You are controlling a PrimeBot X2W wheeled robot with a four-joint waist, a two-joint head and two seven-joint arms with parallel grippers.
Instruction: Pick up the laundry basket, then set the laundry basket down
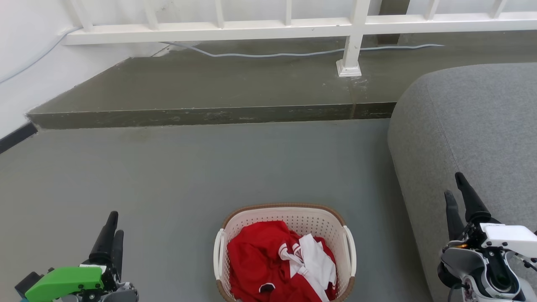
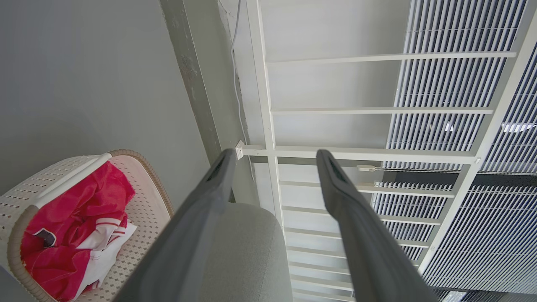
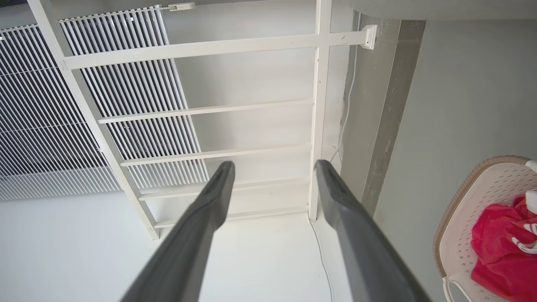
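The laundry basket (image 1: 302, 218), cream-white and perforated with a brown woven-look rim and white side handles, stands on the grey floor at the bottom centre of the head view. Red and white clothes (image 1: 268, 260) lie in it. My left gripper (image 1: 115, 224) hangs open to the basket's left, well apart from it. On the other side my right gripper (image 1: 454, 185) is open too, in front of the sofa. The left wrist view looks between open fingers (image 2: 275, 154) with the basket (image 2: 147, 201) at lower left. In the right wrist view the open gripper (image 3: 273, 165) has the basket (image 3: 457, 235) at lower right.
A grey sofa (image 1: 470, 138) fills the right side, close to the basket. Beyond the floor a raised concrete step (image 1: 209, 115) runs across, with a white railing (image 1: 251, 29) and a loose cable (image 1: 272, 54) on it. A white wall (image 1: 25, 63) closes the left.
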